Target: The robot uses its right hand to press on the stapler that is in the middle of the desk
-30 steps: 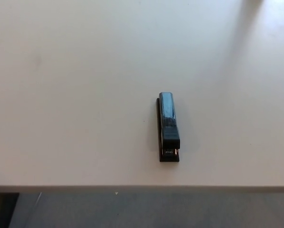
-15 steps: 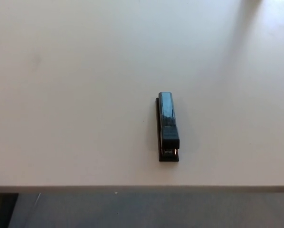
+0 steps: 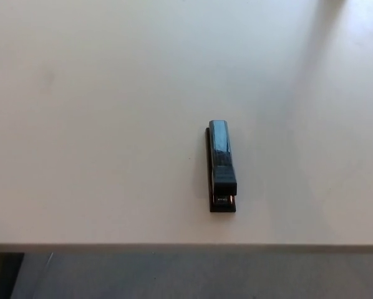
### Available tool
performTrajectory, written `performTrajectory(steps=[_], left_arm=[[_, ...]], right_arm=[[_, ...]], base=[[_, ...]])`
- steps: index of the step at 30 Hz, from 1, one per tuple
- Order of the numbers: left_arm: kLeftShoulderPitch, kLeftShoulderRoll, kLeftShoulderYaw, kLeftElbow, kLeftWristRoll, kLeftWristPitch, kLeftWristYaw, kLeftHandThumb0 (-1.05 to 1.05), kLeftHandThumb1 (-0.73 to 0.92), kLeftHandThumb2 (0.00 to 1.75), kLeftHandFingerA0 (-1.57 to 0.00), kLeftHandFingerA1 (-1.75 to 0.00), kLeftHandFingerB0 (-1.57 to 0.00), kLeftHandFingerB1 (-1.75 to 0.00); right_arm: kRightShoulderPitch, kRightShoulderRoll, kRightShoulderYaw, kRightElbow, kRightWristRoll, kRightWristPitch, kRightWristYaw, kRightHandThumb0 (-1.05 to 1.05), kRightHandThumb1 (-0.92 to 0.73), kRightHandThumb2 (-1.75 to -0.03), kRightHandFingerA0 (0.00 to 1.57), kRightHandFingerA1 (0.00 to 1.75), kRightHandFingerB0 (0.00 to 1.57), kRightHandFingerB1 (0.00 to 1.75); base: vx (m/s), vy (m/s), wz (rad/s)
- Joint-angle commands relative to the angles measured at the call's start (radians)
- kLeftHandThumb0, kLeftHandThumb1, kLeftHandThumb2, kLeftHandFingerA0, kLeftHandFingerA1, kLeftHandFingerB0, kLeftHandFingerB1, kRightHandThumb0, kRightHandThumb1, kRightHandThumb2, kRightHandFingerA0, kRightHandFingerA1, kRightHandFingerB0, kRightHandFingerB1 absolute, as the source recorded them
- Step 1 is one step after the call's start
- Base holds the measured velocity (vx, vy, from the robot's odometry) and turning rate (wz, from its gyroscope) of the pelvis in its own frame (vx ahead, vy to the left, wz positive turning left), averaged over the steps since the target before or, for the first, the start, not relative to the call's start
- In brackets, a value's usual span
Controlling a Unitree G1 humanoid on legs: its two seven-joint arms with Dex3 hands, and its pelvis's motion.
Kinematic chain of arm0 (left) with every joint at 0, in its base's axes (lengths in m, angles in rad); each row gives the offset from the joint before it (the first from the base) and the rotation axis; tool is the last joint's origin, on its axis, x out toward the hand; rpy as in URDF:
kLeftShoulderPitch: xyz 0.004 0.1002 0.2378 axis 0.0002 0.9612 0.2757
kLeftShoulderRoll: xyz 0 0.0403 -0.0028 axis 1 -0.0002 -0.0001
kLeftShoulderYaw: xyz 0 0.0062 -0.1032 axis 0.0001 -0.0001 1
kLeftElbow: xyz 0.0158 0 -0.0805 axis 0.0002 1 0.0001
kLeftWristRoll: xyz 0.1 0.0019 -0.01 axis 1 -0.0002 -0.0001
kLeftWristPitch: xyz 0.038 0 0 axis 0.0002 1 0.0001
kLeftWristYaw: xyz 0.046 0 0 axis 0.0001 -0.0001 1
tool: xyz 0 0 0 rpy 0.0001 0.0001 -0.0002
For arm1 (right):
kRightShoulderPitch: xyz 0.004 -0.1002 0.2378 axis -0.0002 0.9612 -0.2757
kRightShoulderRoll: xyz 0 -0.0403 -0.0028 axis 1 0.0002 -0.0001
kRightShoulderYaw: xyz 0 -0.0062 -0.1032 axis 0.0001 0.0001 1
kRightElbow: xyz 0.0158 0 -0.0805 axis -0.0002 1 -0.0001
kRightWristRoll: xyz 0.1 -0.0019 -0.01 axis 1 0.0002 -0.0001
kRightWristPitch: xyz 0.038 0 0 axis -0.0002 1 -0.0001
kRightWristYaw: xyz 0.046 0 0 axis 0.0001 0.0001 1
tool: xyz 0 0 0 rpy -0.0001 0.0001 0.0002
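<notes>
A black stapler (image 3: pixel 221 166) lies alone on the pale desk (image 3: pixel 111 124), a little right of centre and close to the front edge. It lies lengthwise, pointing towards me, with its glossy top arm down and its stapling end nearest the edge. Neither of my hands shows in the head view.
The desk's front edge (image 3: pixel 186 247) runs straight across the bottom of the picture, with grey floor (image 3: pixel 193 277) below it. A dark object (image 3: pixel 2 274) sits under the desk at the bottom left corner.
</notes>
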Motion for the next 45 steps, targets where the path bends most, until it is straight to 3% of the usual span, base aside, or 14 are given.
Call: performTrajectory(steps=[1, 4, 5, 13, 16, 19, 21, 25, 32, 34, 36, 41, 42, 45], left_arm=[[0.015, 0.043, -0.007, 0.005, 0.009, -0.030, 0.001, -0.48, 0.92, 0.93, -0.02, -0.23, -0.03, -0.23], [0.014, 0.038, -0.003, 0.005, 0.003, -0.021, 0.007, -0.47, 0.92, 0.93, -0.03, -0.25, -0.03, -0.26], [0.015, 0.036, -0.004, 0.004, 0.003, -0.023, 0.009, -0.48, 0.91, 0.94, -0.03, -0.30, -0.03, -0.29], [0.014, 0.041, -0.005, 0.004, -0.002, -0.022, -0.004, -0.46, 0.92, 0.95, -0.01, -0.20, -0.01, -0.22], [0.019, 0.042, -0.015, 0.001, 0.006, -0.032, 0.004, -0.47, 0.92, 0.92, -0.02, -0.22, -0.03, -0.23], [0.015, 0.042, -0.021, 0.005, 0.010, -0.026, 0.010, -0.48, 0.92, 0.93, -0.02, -0.22, -0.02, -0.22], [0.015, 0.040, -0.021, 0.002, 0.007, -0.027, 0.005, -0.48, 0.92, 0.95, -0.02, -0.22, -0.02, -0.21], [0.017, 0.040, -0.024, 0.000, 0.007, -0.029, 0.007, -0.48, 0.92, 0.93, -0.03, -0.25, -0.02, -0.22], [0.012, 0.045, -0.026, 0.005, 0.006, -0.035, 0.001, -0.48, 0.92, 0.93, -0.03, -0.23, -0.02, -0.21], [0.011, 0.044, -0.022, 0.008, 0.000, -0.037, -0.005, -0.47, 0.92, 0.95, -0.02, -0.22, -0.02, -0.21], [0.013, 0.043, -0.018, 0.007, -0.008, -0.041, -0.021, -0.43, 0.92, 0.94, 0.00, -0.20, 0.00, -0.20], [0.010, 0.039, -0.016, 0.008, -0.008, -0.042, -0.012, -0.45, 0.92, 0.94, -0.01, -0.20, -0.01, -0.20], [0.013, 0.040, -0.018, 0.005, -0.007, -0.052, -0.016, -0.40, 0.92, 0.92, 0.00, -0.19, 0.00, -0.20], [0.013, 0.042, -0.022, 0.002, -0.003, -0.050, -0.012, -0.47, 0.92, 0.94, 0.00, -0.17, 0.00, -0.18]], right_arm=[[0.055, 0.228, 0.314, -0.112, -0.071, 0.097, 0.062, -0.12, -0.79, -0.75, 1.30, 1.10, 0.79, 1.05], [0.050, 0.321, 0.367, -0.006, -0.096, 0.054, 0.065, -0.08, -0.74, -0.76, 1.29, 1.07, 0.86, 1.00], [0.051, 0.353, 0.384, 0.023, -0.104, 0.043, 0.062, -0.09, -0.73, -0.77, 1.26, 1.14, 0.82, 1.11], [0.076, 0.489, 0.459, 0.223, -0.183, -0.005, 0.053, -0.16, -0.81, -0.64, 1.26, 1.12, 0.72, 1.08], [0.082, 0.550, 0.452, 0.348, -0.189, -0.047, 0.070, -0.13, -0.77, -0.72, 1.23, 1.21, 0.74, 1.17], [0.081, 0.586, 0.447, 0.461, -0.215, -0.086, 0.074, -0.12, -0.72, -0.83, 1.25, 1.14, 0.81, 1.11], [0.073, 0.599, 0.453, 0.569, -0.251, -0.148, 0.070, -0.17, -0.75, -0.81, 1.26, 1.17, 0.83, 1.15], [0.062, 0.625, 0.424, 0.689, -0.237, -0.141, 0.084, -0.15, -0.77, -0.76, 1.26, 1.19, 0.77, 1.12], [0.032, 0.656, 0.352, 0.896, -0.236, -0.181, 0.068, -0.11, -0.71, -0.89, 1.19, 1.31, 0.80, 1.14], [0.031, 0.658, 0.342, 0.945, -0.245, -0.198, 0.074, -0.10, -0.67, -0.94, 1.24, 1.22, 0.79, 1.16], [0.032, 0.660, 0.333, 0.980, -0.252, -0.204, 0.082, -0.11, -0.71, -0.84, 1.27, 1.19, 0.77, 1.19], [0.046, 0.676, 0.313, 1.027, -0.259, -0.230, 0.096, -0.09, -0.70, -0.81, 1.24, 1.19, 0.80, 1.17], [0.053, 0.679, 0.311, 1.042, -0.261, -0.239, 0.104, -0.08, -0.65, -0.91, 1.23, 1.14, 0.82, 1.15], [0.061, 0.679, 0.328, 1.069, -0.293, -0.234, 0.082, -0.17, -0.66, -0.88, 1.23, 1.11, 0.81, 1.18]], base=[[0.00, 0.000, 0.00], [0.00, 0.000, 0.00], [0.00, 0.000, 0.00], [0.00, 0.000, 0.00], [0.00, 0.000, 0.00], [0.00, 0.000, 0.00], [0.00, 0.000, 0.00], [0.00, 0.000, 0.00], [0.00, 0.000, 0.00], [0.00, 0.000, 0.00], [0.00, 0.000, 0.00], [0.00, 0.000, 0.00], [0.00, 0.000, 0.00], [0.00, 0.000, 0.00]])
